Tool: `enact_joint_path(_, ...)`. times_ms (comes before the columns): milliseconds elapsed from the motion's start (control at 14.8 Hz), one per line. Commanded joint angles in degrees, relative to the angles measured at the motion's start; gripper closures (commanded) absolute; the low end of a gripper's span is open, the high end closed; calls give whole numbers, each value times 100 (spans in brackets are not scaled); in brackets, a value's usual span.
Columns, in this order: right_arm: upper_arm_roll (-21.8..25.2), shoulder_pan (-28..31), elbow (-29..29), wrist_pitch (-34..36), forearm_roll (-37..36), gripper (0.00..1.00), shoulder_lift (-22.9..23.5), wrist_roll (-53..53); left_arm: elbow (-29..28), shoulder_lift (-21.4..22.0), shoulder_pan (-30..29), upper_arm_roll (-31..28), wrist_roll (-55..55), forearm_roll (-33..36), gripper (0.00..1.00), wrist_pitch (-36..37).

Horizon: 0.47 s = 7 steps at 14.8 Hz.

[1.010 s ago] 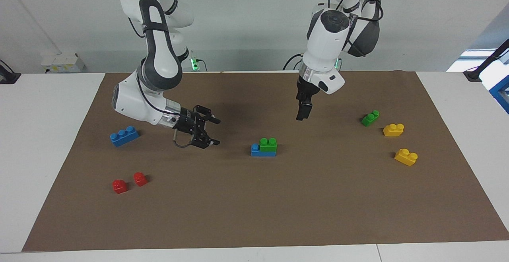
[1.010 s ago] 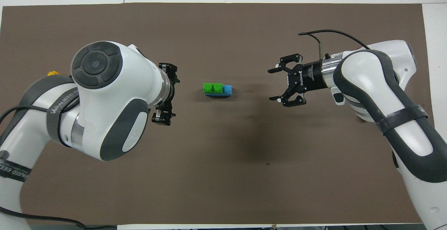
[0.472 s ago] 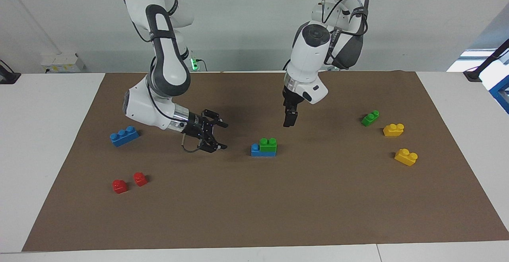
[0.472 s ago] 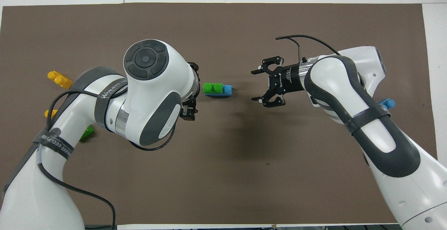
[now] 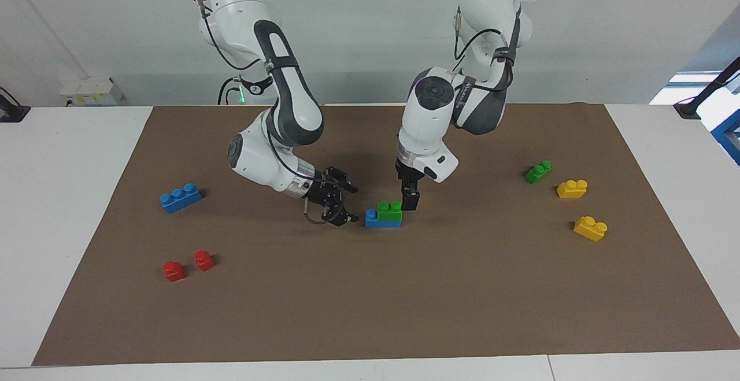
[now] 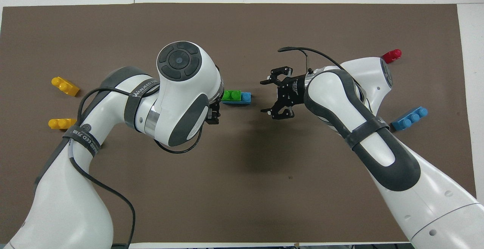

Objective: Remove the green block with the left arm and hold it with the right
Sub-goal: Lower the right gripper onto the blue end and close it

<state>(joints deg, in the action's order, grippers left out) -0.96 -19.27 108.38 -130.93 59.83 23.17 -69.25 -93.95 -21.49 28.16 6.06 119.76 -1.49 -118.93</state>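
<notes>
Green block [image 5: 390, 210] is the one you want: it sits studs-up on a three-stud blue brick [image 5: 383, 221] near the middle of the brown mat [image 5: 370, 300], covering the two studs toward the left arm's end and leaving one blue stud bare at the right arm's end. Its long axis runs along the worktop [image 5: 69, 196] from one arm's end to the other, in line with the blue brick beneath it.

Your right pincer [image 5: 340, 203] slants down, still above the mat, off the bare-stud end of the blue brick, fingers spread and empty. Your left pincer [image 5: 410, 197] points straight down, still well above the mat at the green block's other end, also open and holding nothing; whether it touches the block I cannot tell.

To do this step well, I would have you bring the right pincer in level so its fingers straddle the blue brick only, and clamp before anything else moves. Then centre the left pincer over the green block, close across its narrow sides, and pull straight up along the studs. A tilted pull would likely drag both bricks together.

A blue brick [image 5: 181, 197], two red pieces [image 5: 188, 265], a darker green brick [image 5: 537, 171] and two yellow bricks [image 5: 581, 207] lie well apart.
</notes>
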Motion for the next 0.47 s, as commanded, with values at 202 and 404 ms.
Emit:
enact_joint_path(202, 8, -112, -159, -327, 126, 9, 276, 175, 131, -198, 102, -87, 425, 290, 0, -428)
enact_joint_path(404, 8, -235, -247, -538, 135, 9, 390, 175, 104, -250, 111, -79, 461, 299, 0, -490)
